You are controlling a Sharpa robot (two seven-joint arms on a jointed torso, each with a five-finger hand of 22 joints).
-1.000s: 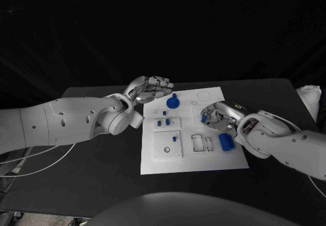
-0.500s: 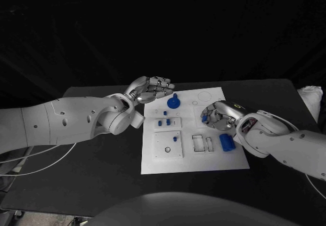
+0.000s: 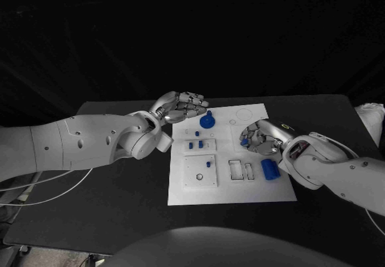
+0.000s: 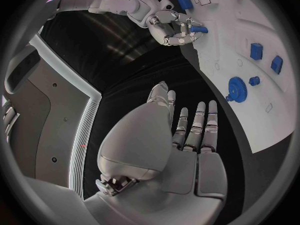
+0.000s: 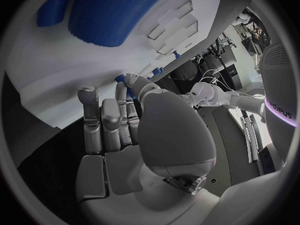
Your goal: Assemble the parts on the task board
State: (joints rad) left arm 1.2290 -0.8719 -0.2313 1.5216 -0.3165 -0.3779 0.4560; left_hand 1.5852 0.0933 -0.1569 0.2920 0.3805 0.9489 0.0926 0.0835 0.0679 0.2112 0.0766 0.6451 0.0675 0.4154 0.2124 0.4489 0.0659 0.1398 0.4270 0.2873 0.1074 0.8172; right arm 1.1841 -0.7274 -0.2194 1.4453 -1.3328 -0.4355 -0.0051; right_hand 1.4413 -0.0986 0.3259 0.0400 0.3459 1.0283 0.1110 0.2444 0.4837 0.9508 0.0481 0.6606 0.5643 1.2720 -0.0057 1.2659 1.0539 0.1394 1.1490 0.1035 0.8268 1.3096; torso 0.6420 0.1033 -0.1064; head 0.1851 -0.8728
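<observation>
The white task board point(image 3: 232, 186) lies in the middle of the black table. My right hand point(image 3: 260, 138) hovers over its right half and pinches a small blue part point(image 3: 245, 142) between thumb and finger; the pinched blue part point(image 5: 121, 78) shows clearly at the fingertips. My left hand point(image 3: 183, 105) hangs at the board's back left corner, fingers loosely bent, holding nothing. On the board sit a blue gear-like piece point(image 3: 208, 120), two small blue pegs point(image 3: 195, 144), another peg point(image 3: 207, 164) and a blue cylinder point(image 3: 270, 169). The left wrist view shows my right hand point(image 4: 170, 25) with the part point(image 4: 199, 29).
A raised white block with a hole point(image 3: 197, 170) and rectangular slots point(image 3: 240, 169) occupy the board's near half. A white object point(image 3: 370, 114) lies at the table's right edge. Bare black table point(image 3: 112, 189) spreads to the left and in front of the board.
</observation>
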